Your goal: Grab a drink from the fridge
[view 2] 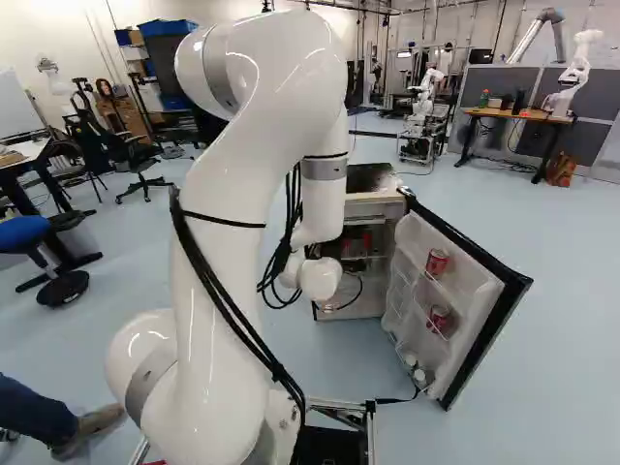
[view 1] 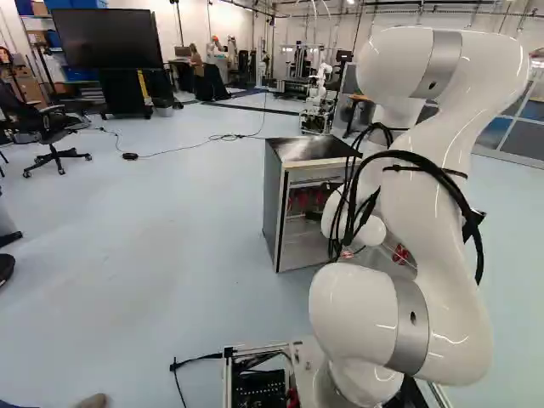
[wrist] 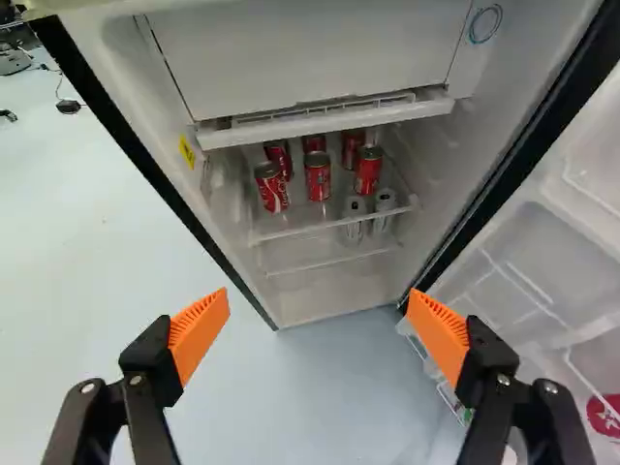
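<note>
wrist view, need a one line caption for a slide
Open gripper facing the open fridge, red cans on its upper shelf, door swung wide

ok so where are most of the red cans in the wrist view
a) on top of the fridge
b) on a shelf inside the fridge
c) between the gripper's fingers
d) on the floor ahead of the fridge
b: the red cans stand grouped on a shelf inside the open fridge, beyond the gripper's open fingers.
</note>
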You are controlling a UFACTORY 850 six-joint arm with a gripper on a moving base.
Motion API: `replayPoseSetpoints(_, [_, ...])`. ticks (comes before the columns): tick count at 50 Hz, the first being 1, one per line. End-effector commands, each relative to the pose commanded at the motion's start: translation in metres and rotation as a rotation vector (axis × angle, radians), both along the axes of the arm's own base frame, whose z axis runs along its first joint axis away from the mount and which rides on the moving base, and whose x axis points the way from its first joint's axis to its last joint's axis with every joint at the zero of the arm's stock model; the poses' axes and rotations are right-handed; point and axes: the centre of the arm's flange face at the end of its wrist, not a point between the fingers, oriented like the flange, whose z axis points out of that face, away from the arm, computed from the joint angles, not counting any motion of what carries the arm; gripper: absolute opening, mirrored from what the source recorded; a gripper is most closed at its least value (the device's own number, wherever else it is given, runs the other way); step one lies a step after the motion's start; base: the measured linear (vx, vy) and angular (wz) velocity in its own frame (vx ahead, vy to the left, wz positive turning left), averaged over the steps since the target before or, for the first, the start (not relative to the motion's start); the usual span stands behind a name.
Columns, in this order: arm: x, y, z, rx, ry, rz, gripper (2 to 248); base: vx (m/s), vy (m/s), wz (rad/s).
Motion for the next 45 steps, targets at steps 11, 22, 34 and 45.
replayPoseSetpoints(11, [0.004,0.001,-0.011,0.01,-0.008,0.022,247,0.0,0.0,0.0])
replayPoseSetpoints(22, [0.008,0.001,-0.022,0.02,-0.018,0.044,247,0.0,0.0,0.0])
replayPoseSetpoints(34, [0.014,0.002,-0.035,0.031,-0.031,0.069,247,0.0,0.0,0.0])
replayPoseSetpoints(45, [0.02,0.002,-0.048,0.04,-0.031,0.087,247,0.0,0.0,0.0])
